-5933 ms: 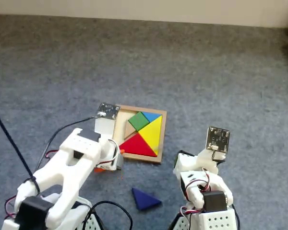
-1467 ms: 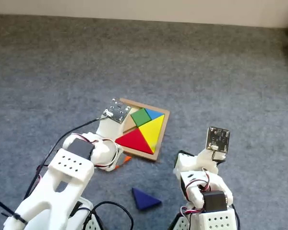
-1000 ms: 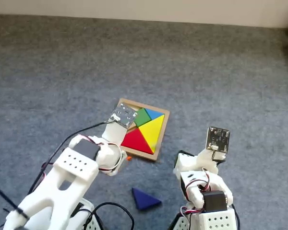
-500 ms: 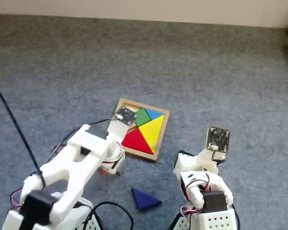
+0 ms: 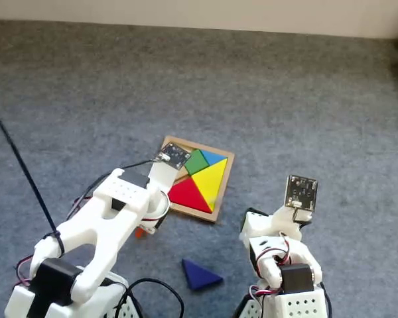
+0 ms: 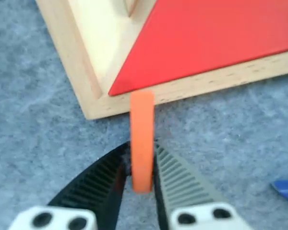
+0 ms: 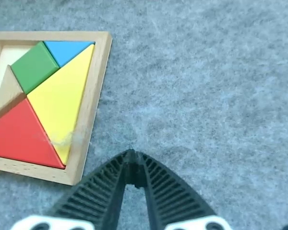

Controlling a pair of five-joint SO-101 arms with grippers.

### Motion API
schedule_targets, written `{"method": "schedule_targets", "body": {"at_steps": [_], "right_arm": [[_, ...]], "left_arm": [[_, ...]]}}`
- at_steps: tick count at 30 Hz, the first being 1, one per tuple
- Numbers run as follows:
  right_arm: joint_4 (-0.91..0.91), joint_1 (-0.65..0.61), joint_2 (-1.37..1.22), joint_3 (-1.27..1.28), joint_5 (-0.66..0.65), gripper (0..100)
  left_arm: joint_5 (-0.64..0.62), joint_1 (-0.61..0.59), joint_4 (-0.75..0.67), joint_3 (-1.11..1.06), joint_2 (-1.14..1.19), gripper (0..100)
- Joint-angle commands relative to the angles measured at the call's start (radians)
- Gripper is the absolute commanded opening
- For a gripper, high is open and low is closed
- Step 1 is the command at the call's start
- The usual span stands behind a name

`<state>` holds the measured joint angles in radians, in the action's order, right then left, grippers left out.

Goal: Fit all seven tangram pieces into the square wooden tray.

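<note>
The square wooden tray (image 5: 221, 196) holds a green square (image 5: 196, 162), a light blue triangle (image 5: 212, 158), a yellow triangle (image 5: 211, 180), a red triangle (image 5: 186, 193) and a tan triangle (image 7: 7, 97). My left gripper (image 6: 141, 154) is shut on a thin orange piece (image 6: 142, 139) that stands on edge, just outside the tray's rim (image 6: 67, 62) by the red triangle's (image 6: 206, 33) point. A dark blue triangle (image 5: 200, 275) lies on the carpet between the arms. My right gripper (image 7: 132, 159) is shut and holds nothing, over carpet beside the tray (image 7: 95, 105).
Grey carpet covers the floor all round. Bare wood (image 7: 8, 50) shows at one corner of the tray. A thin black cable (image 5: 26, 179) rises from the left arm. The carpet beyond the tray is open.
The left arm has stayed by the tray's near corner, and its gripper has closed on the orange piece. The tray turned slightly since the first frame. The right arm has not moved.
</note>
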<state>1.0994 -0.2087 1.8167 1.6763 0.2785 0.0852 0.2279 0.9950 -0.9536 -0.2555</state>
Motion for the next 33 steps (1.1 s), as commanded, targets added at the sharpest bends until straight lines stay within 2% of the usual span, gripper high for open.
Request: {"method": "schedule_targets", "body": {"at_steps": [1, 7, 10, 14, 22, 27, 33], "right_arm": [[0.010, 0.015, 0.007, 0.137, -0.011, 0.5], [0.010, 0.015, 0.008, 0.137, -0.011, 0.5], [0.010, 0.015, 0.008, 0.137, -0.011, 0.5], [0.010, 0.015, 0.008, 0.137, -0.011, 0.5], [0.010, 0.015, 0.008, 0.137, -0.011, 0.5], [0.010, 0.015, 0.008, 0.137, -0.011, 0.5], [0.010, 0.015, 0.008, 0.137, -0.011, 0.5]], "left_arm": [[0.023, -0.024, -0.006, 0.033, -0.114, 0], [0.020, -0.024, 0.038, 0.036, -0.354, 0], [0.015, -0.024, 0.044, 0.099, -0.383, 1], [-0.078, -0.022, 0.046, 0.225, -0.280, 1], [-0.164, 0.045, 0.044, 0.498, 0.065, 1], [-0.163, 0.091, 0.031, 0.565, 0.219, 1], [-0.160, 0.093, -0.029, 0.585, 0.328, 1]]}}
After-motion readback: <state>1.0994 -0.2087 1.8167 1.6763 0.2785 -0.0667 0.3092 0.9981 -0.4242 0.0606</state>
